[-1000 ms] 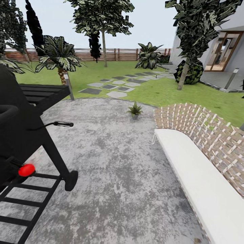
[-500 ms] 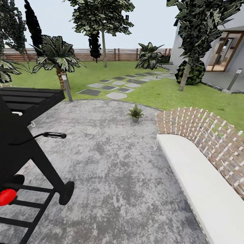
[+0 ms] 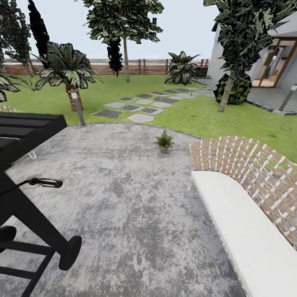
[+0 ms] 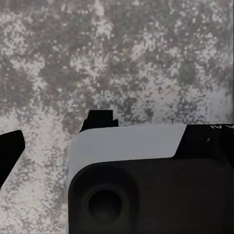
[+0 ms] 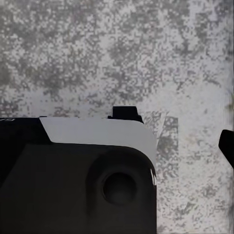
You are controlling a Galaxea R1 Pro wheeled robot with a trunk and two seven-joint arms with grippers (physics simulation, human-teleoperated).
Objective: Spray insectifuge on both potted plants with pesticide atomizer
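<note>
left gripper (image 4: 58,134): the left wrist view catches just a dark tip poking over the grey-and-black housing and another dark bit at the left frame edge, with mottled stone below. Can't tell how the jaws stand.
right gripper (image 5: 170,129): same deal in the right wrist view, one dark tip above the housing plus a dark bit at the frame edge. Jaw state can't be told either.
patio (image 3: 136,206): round, grey, mottled stone, taking up most of the near ground in the head view.
grill (image 3: 24,189): black, close on the robot's left, with a slatted side shelf, a handle bar and a wheel sitting on the stone.
wicker seat (image 3: 247,198): close on the right, curved woven back with a white cushion.
potted plant (image 3: 164,141): one small rosette of pointed green leaves in a little grey pot, standing upright on the patio's far edge, near the seat's far end and just short of the grass.
bollard lamp (image 3: 77,108): grey post at the patio's far left rim.
lawn (image 3: 198,115): green, beyond the patio, crossed by stepping stones (image 3: 136,108).
palm (image 3: 66,72): behind the lamp.
fence (image 3: 144,66): brown slats along the back.
house (image 3: 276,62): far right, with a glazed door.
</note>
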